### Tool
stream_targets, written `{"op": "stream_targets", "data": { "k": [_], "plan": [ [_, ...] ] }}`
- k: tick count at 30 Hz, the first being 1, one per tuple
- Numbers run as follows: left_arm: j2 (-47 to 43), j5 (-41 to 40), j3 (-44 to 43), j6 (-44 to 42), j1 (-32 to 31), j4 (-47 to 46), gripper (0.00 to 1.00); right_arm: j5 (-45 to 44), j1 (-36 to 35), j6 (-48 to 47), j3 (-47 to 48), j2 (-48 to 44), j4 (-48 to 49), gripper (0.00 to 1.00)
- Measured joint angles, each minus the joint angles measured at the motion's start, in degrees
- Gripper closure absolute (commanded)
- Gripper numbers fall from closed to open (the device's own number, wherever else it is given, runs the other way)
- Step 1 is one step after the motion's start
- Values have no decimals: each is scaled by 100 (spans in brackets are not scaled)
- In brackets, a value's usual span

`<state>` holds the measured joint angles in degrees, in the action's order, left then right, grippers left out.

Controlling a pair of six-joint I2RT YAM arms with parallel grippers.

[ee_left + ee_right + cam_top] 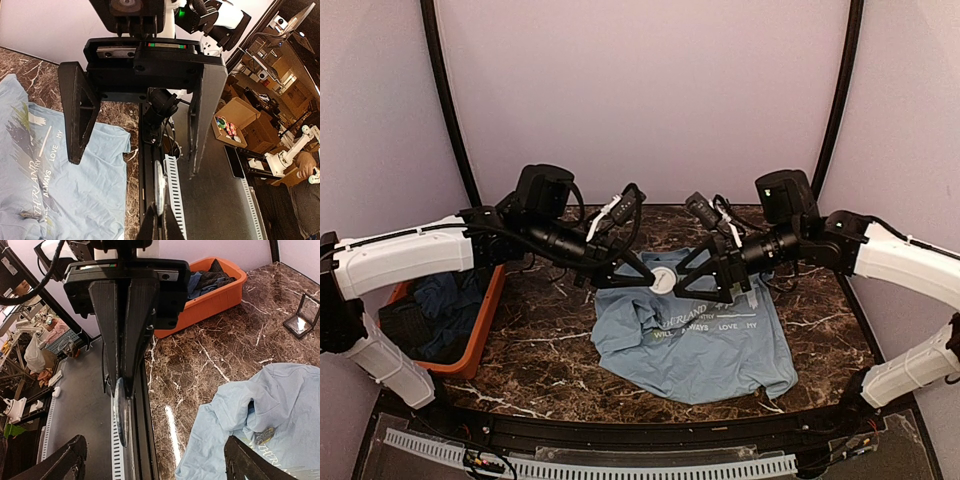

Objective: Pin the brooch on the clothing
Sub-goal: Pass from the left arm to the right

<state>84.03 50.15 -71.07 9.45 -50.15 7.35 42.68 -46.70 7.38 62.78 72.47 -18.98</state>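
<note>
Plainly, the risk lies in the meeting of the two arms above the far edge of the T-shirt. The left tool is clamped flat on a thin pale disc, holding only its upper part, so most of the disc hangs free below the fingers. The right tool faces it with its fingers spread wide and nothing between them.

A small bronze-dark oval is part of the print on the T-shirt just beside the small white lettering, near a rumpled fold. Whether the pale disc is the brooch I cannot tell.

If a handover is meant, the right tool could close off-centre and lever the disc out of the left tool's narrow hold. It would then drop edge-on and might roll across the marble counter, toward the orange basket at the left or toward the near edge. The two tools are close enough that a small misjudgement could knock their fingers together. The cloth is slack and creased, so any drag on it could deepen the fold. The square case stands well apart and out of harm.
</note>
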Motion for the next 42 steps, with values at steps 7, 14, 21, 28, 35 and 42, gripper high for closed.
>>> {"op": "stream_targets", "data": {
  "k": [7, 14, 21, 28, 35, 42],
  "plan": [
    [-15, 61, 42, 11, 0, -31, 99, 107, 0, -46, 155, 70, -37, 5],
    [-70, 149, 588, 94, 0, -297, 99, 275, 4, 7, 149, 369, -35, 13],
    [-70, 149, 953, 280, -20, -675, 99, 533, 9, 155, 146, 378, 151, 21],
    [-221, 144, 1051, 345, -33, -857, 99, 560, 9, 258, 96, 468, 229, 30],
    [-328, 120, 1104, 385, -33, -920, 99, 544, 4, 330, 72, 629, 212, 39],
    [-328, -111, 1150, 415, -44, -914, 99, 494, -105, 289, 70, 629, 201, 52]
  ]
}}
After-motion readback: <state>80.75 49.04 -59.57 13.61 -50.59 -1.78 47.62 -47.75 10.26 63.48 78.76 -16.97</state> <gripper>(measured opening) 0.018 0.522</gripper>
